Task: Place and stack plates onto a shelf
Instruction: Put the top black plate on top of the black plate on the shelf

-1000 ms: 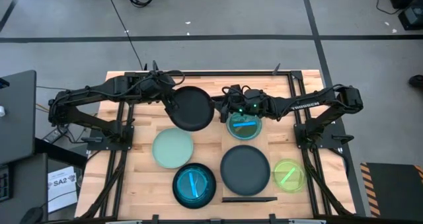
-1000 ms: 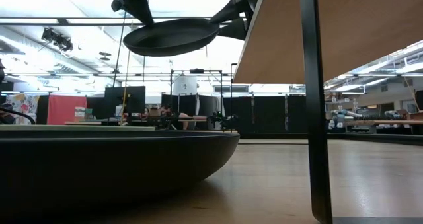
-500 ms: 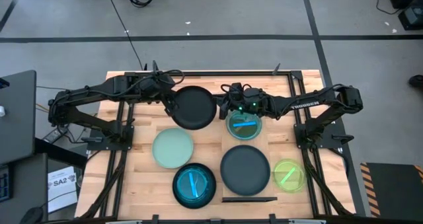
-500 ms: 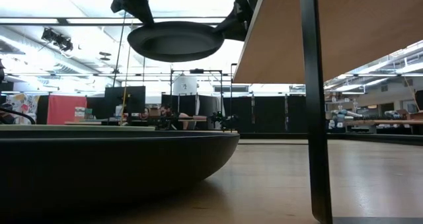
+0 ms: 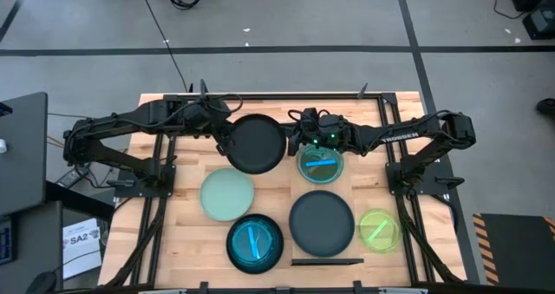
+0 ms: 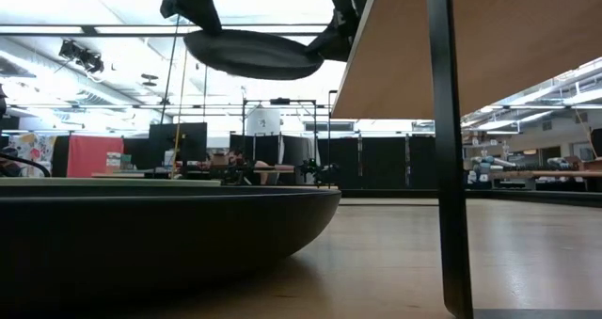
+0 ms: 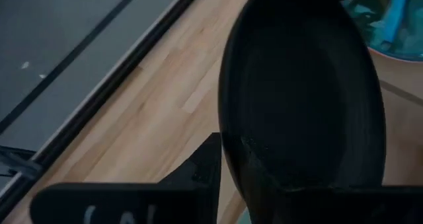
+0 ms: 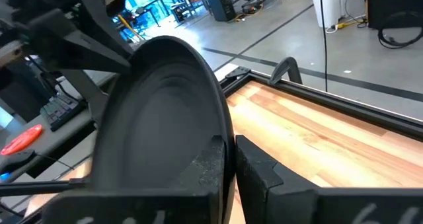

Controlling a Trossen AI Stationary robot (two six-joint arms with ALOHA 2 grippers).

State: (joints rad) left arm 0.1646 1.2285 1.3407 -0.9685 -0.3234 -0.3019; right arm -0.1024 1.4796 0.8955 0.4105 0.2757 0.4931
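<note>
"TROSSEN" lettering (image 5: pixel 401 138) on right arm; tools gripping black plate (image 5: pixel 254 142).

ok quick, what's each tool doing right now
left tool: at the black plate's left rim; fingers around it, slightly open.
right tool: closed on the black plate's right rim.

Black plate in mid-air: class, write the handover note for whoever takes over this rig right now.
Right gripper: shut on the black plate, at its right rim.
Left gripper: at the same plate's left rim.
On the table: mint plate, lime plate, blue plate.
Done: one plate lifted clear of the table.
Left: teal plate and second black plate are on the shelf; the rest of the placing and stacking remains.
</note>
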